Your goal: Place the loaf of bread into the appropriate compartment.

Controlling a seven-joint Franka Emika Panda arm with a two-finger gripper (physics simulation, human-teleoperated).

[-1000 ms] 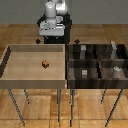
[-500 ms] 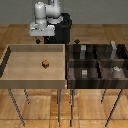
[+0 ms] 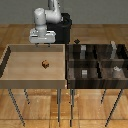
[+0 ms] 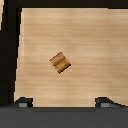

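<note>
The loaf of bread (image 3: 45, 63) (image 4: 60, 62) is a tiny brown block with darker streaks, lying turned at an angle near the middle of the light wooden tray (image 3: 20, 75). The gripper (image 3: 44, 43) hangs above the tray's far wall, pointing down, well clear of the loaf, fingers (image 4: 23, 102) spread apart and holding nothing.

Your renders show even, soft light, no glare; both views are low-resolution and blurry, with dark compartments losing detail.

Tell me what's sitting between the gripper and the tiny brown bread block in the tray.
Nothing: the wrist view shows bare light wooden tray floor between the gripper and the small brown bread block.
</note>
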